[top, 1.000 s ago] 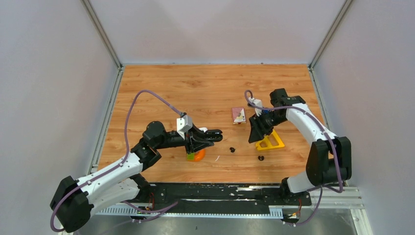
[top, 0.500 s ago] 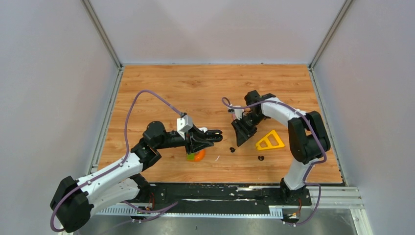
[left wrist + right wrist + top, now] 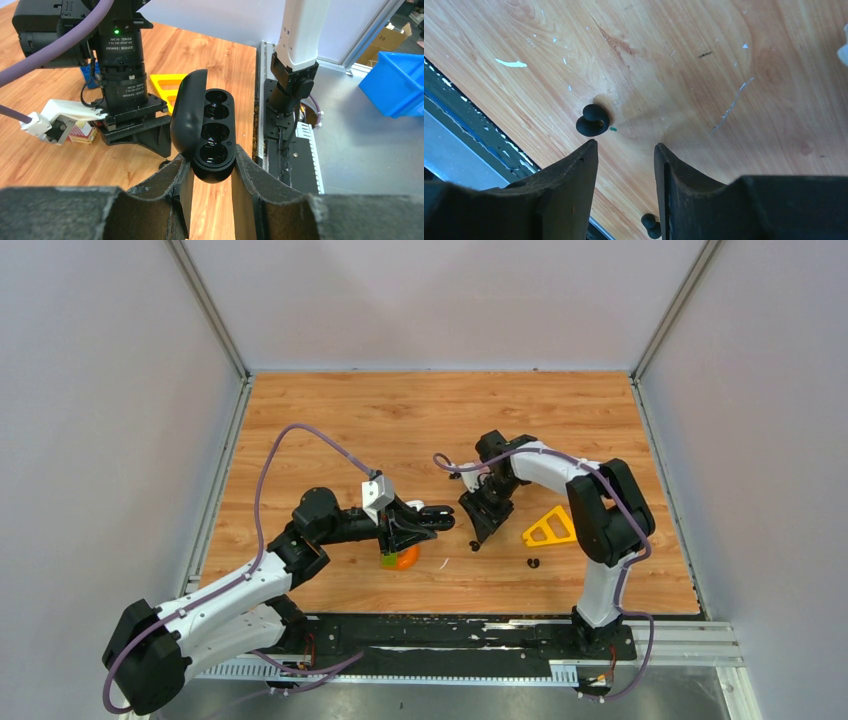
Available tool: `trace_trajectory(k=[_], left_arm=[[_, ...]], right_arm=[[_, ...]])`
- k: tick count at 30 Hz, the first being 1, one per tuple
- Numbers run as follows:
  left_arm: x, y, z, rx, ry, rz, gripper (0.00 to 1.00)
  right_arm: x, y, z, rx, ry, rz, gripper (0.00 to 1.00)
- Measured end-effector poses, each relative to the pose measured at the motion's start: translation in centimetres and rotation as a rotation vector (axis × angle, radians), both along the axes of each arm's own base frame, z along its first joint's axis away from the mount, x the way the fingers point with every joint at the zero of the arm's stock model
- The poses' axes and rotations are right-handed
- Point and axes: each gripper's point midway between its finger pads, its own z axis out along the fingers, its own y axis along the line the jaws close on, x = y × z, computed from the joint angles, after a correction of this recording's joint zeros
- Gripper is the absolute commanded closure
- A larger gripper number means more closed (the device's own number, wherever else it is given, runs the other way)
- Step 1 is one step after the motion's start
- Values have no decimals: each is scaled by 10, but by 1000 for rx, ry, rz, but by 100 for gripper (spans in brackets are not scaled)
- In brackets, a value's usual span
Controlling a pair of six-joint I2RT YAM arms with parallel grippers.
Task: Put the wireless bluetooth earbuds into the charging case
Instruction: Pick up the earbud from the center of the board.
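My left gripper (image 3: 212, 167) is shut on the lower end of a black charging case (image 3: 216, 131). The case is held above the table with its lid swung open to the left and its wells showing. My right gripper (image 3: 624, 150) points down at the table, open with nothing between its fingers. One black earbud (image 3: 593, 120) lies just past its left fingertip, and in the top view that earbud (image 3: 474, 545) sits right below the right gripper (image 3: 482, 527). A second black earbud (image 3: 651, 225) lies nearer the front edge, also visible from above (image 3: 533, 563).
A yellow triangular piece (image 3: 550, 528) lies right of the right gripper. An orange object (image 3: 404, 558) sits under the left gripper (image 3: 432, 518). A thin white sliver (image 3: 442, 562) lies near the front. A small pink and white box (image 3: 80, 134) stands behind the right arm.
The right arm has swung left, away from the yellow piece, to just above the black earbud, and its jaws have narrowed slightly. The left arm and the case have not moved.
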Motion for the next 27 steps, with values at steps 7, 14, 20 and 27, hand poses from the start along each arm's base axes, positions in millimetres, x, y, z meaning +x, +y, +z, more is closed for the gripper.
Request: trace_trajectory(k=[7, 14, 20, 27], left_arm=[[0, 0, 0, 1, 0, 0, 100], [0, 0, 0, 1, 0, 0, 100], [0, 0, 0, 1, 0, 0, 100], [0, 0, 0, 1, 0, 0, 100]], right_arm=[[-1, 5, -2, -29, -26, 32, 53], [-2, 8, -4, -58, -45, 61, 53], [-4, 12, -6, -81, -58, 88, 53], [-7, 18, -4, -81, -68, 113, 54]])
